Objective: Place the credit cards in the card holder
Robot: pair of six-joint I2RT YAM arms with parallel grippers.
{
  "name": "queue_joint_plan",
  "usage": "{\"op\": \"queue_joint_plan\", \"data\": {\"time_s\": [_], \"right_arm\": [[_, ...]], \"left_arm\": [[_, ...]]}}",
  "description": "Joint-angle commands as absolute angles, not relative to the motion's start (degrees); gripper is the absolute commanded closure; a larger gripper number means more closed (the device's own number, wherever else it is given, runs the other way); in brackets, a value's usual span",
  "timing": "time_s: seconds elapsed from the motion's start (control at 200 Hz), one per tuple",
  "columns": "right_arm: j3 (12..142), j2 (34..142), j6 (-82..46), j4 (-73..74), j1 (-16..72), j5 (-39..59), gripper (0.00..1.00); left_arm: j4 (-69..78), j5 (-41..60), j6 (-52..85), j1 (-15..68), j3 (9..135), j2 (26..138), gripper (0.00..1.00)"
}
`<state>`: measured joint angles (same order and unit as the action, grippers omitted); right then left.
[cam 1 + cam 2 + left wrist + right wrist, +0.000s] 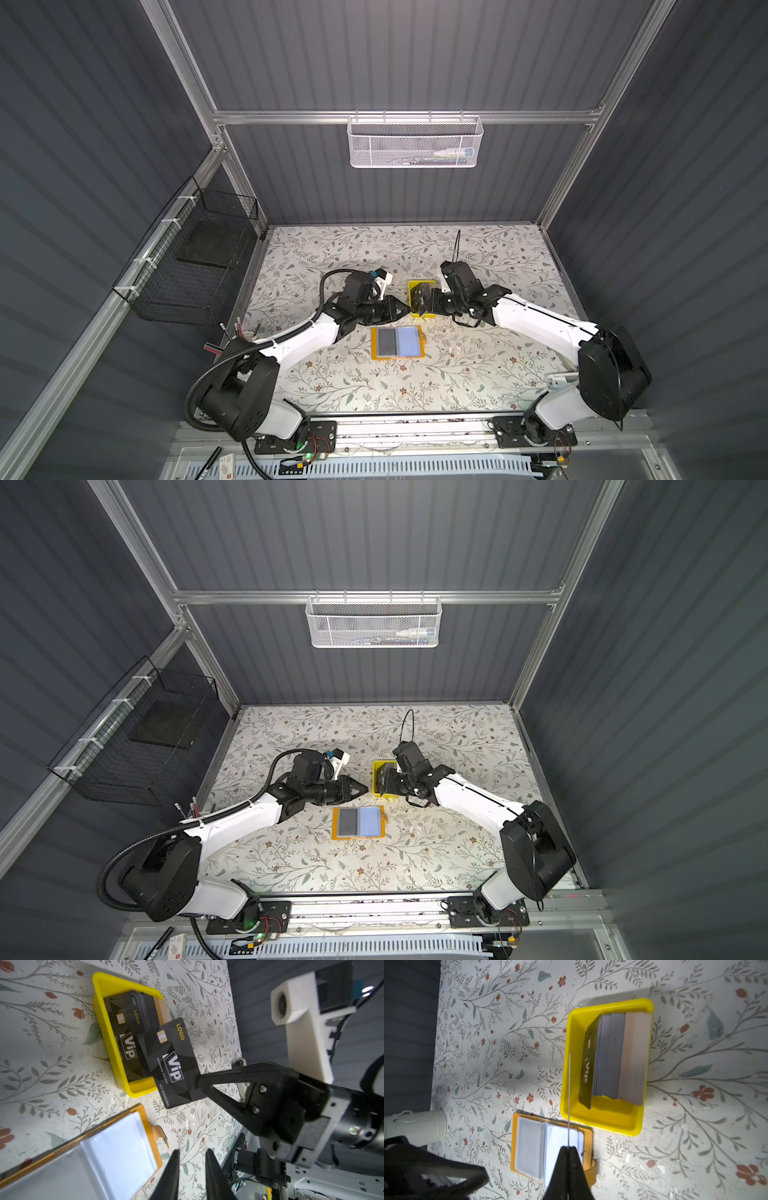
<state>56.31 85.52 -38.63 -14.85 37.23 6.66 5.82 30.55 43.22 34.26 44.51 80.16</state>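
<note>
Between your two claws, at the tray's [602, 1124] edge, one black VIP card [172, 1064] is held up in the air, off the table [478, 374]. Your right claw [200, 1084] pinches it by one edge near a corner, jaws pressed tight on it. From the right wrist view you see that card edge-on, as a thin line. A stack [612, 1055] of more cards stands on edge in the tray, black in front and pale behind. Your holder [515, 1142] lies open and flat on the table just beside the tray, sleeve pages up. Your left claw [192, 1153] points toward the card, near but apart from it, fingers slightly spread with nothing between them.
</note>
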Motion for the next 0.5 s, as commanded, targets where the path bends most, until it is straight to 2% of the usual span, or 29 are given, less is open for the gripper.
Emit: {"op": "queue_joint_plan", "data": {"time_s": [0.0, 0.25, 0.495], "right_arm": [[53.2, 82.4, -40.3, -13.1, 39.5, 4.7, 1.0], [44.0, 72.6, -44.5, -8.2, 43.2, 3.0, 1.0], [39.2, 63.6, -46.0, -9.2, 44.1, -0.6, 1.0]], "left_arm": [[7.6, 32.9, 45.4, 33.4, 39.7, 74.9, 0.76], [15.4, 34.1, 51.8, 33.3, 28.4, 65.8, 0.75], [21.4, 35.0, 54.3, 33.3, 25.0, 63.1, 0.73]]}}
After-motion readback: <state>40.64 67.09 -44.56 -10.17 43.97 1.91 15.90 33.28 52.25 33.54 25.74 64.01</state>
